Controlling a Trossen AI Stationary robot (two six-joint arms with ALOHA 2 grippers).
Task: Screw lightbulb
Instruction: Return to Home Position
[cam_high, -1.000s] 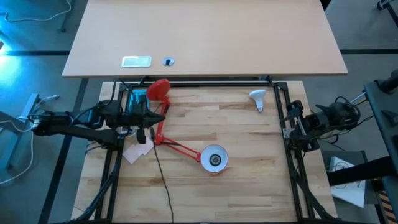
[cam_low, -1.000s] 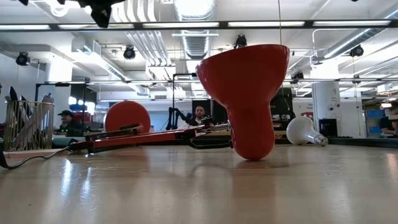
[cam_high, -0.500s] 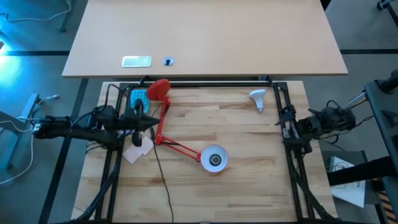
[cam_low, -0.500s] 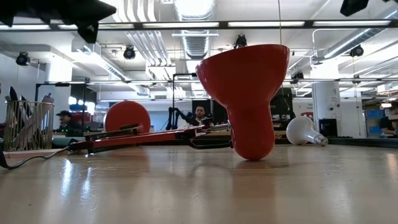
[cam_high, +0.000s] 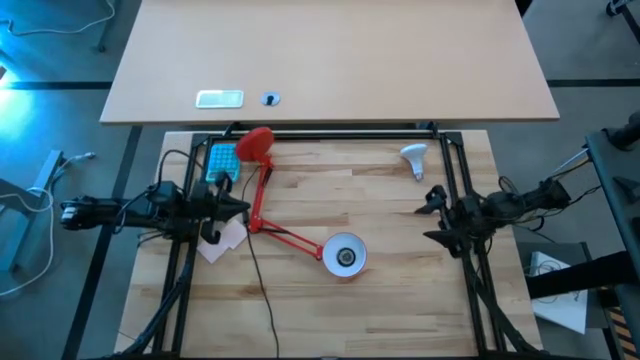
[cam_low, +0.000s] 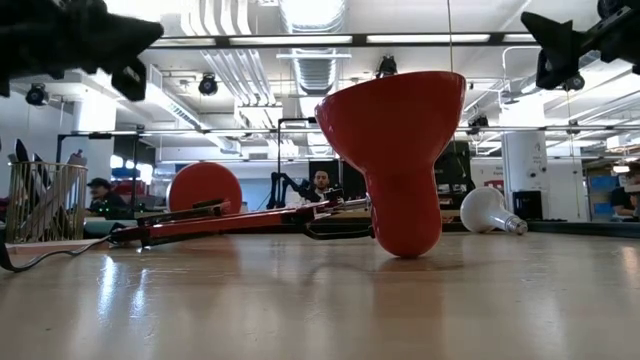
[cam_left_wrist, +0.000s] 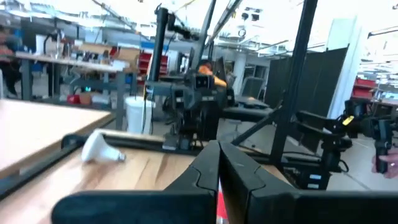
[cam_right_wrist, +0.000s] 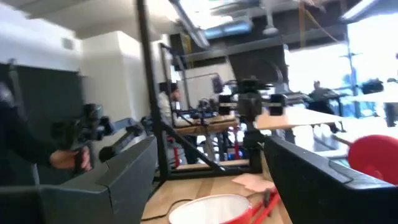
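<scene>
One small white bulb (cam_high: 414, 157) lies on its side near the far right corner of the worktop (cam_high: 400, 300). It is well apart from the one red desk lamp (cam_high: 285, 237), which lies flat with its shade (cam_high: 344, 254) facing up around mid-worktop. My left claw (cam_high: 243, 203) hovers level by the left edge, fingers pressed together, holding nothing. My right claw (cam_high: 432, 216) hovers level by the right edge, fingers spread wide, empty.
</scene>
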